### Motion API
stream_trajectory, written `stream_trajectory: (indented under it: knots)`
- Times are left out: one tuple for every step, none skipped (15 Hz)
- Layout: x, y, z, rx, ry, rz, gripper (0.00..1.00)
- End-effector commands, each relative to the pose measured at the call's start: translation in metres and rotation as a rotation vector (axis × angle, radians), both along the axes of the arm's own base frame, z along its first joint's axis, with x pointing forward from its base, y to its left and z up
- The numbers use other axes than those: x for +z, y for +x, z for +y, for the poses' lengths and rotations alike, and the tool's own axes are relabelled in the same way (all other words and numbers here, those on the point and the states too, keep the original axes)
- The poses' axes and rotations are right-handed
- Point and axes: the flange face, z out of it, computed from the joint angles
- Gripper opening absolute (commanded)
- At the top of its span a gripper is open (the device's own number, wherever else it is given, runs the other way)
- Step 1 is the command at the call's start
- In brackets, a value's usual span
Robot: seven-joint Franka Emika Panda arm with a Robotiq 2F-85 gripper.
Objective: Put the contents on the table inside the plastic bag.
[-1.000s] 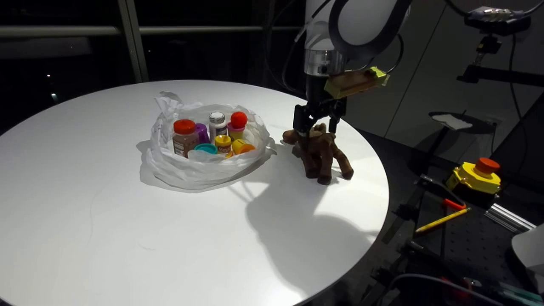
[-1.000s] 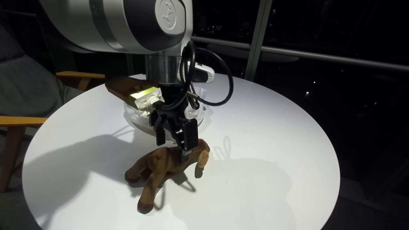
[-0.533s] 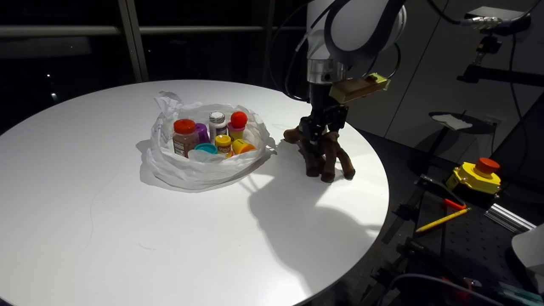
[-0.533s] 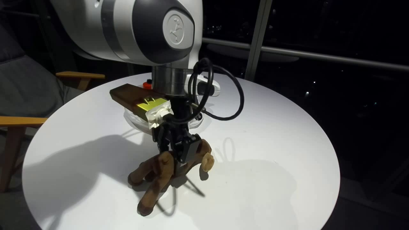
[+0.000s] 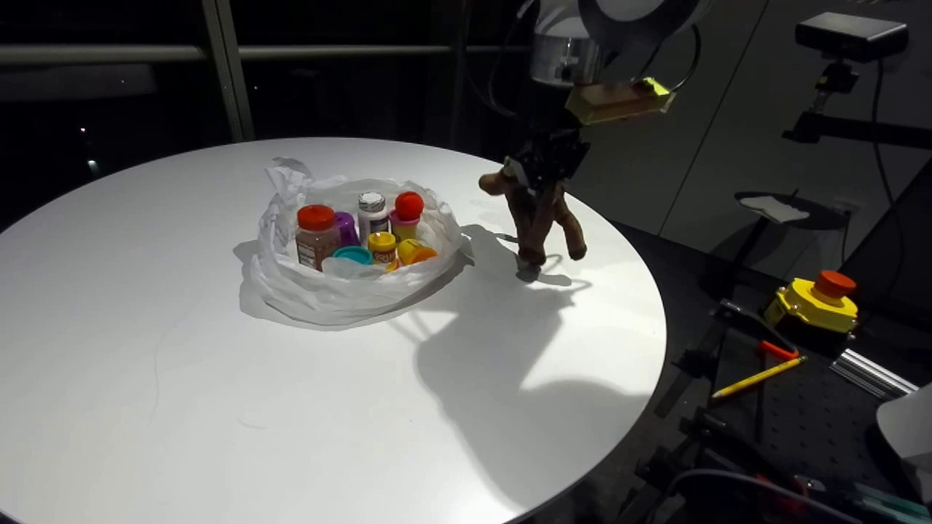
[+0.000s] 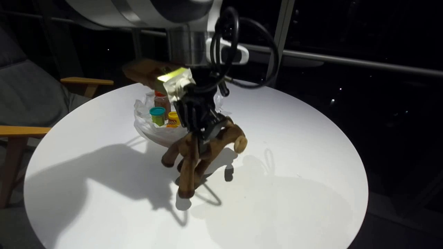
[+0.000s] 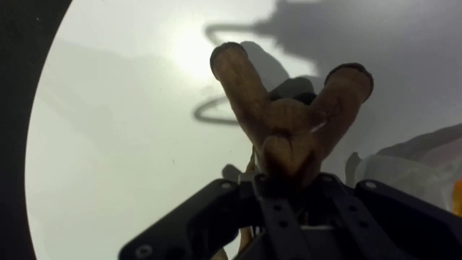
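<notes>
Right of centre in the wrist view, the brown plush animal toy (image 7: 292, 121) was pinched between the fingers of the black two-fingered gripper (image 7: 290, 177), two of its legs spread toward the top of the frame. In both exterior views its feet hung above the large round white table (image 5: 182, 407). The toy was outside the wrinkled translucent whitish plastic bag (image 5: 342, 295), which gaped left of centre in an exterior view. In the bag, a red-lidded clear jar (image 5: 318, 246) stood upright at the left, with a purple container (image 5: 346, 227) beside it, a teal-lidded tub (image 5: 353, 255) low in front and a yellow-lidded tub (image 5: 382, 247) to its right.
</notes>
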Motion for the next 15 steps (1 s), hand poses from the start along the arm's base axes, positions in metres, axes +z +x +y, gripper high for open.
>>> stream_trajectory:
  knots:
    - [0.078,-0.012,0.045,0.053,-0.030,-0.183,0.12]
    - [0.096,-0.012,0.064,0.080,-0.035,-0.229,0.11]
    - [0.110,-0.009,0.081,0.104,-0.038,-0.279,0.11]
    - [0.116,-0.002,0.099,0.129,-0.046,-0.326,0.11]
    - [0.126,0.000,0.115,0.160,-0.041,-0.376,0.11]
    - [0.126,0.007,0.130,0.195,-0.032,-0.424,0.10]
    - [0.127,0.012,0.142,0.228,-0.018,-0.473,0.10]
    - [0.120,0.021,0.154,0.259,0.009,-0.508,0.10]
    - [0.118,0.023,0.162,0.281,0.027,-0.536,0.10]
    - [0.110,0.030,0.169,0.302,0.046,-0.552,0.10]
    - [0.097,0.038,0.175,0.321,0.070,-0.551,0.10]
    - [0.087,0.043,0.179,0.332,0.089,-0.551,0.10]
    - [0.075,0.047,0.184,0.342,0.111,-0.549,0.10]
    - [0.065,0.050,0.191,0.353,0.136,-0.545,0.10]
    - [0.055,0.054,0.197,0.363,0.158,-0.540,0.10]
